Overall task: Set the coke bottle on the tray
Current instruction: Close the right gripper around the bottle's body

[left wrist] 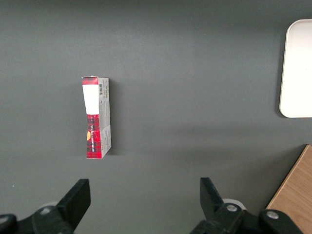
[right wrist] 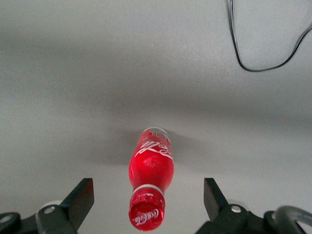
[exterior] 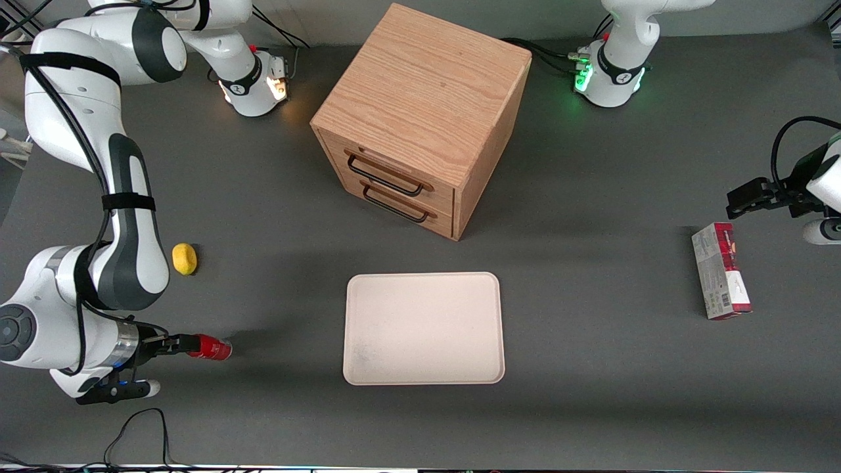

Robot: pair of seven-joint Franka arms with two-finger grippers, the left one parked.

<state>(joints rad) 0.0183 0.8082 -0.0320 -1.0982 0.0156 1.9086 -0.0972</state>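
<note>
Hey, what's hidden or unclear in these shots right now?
- Front view: the open hand, at the working arm's end of the table, covers the coke bottle's cap end.
- Left wrist view: the picture edge cuts off most of the tray.
- Front view: the carton's print is too small to read.

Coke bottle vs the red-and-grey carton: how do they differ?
The coke bottle is small, rounded and all red; the carton is a longer box, red, grey and white. The bottle stands between the open fingers of the hand; the carton lies alone toward the parked arm's end. The bottle stands upright; the carton lies flat on the table.
</note>
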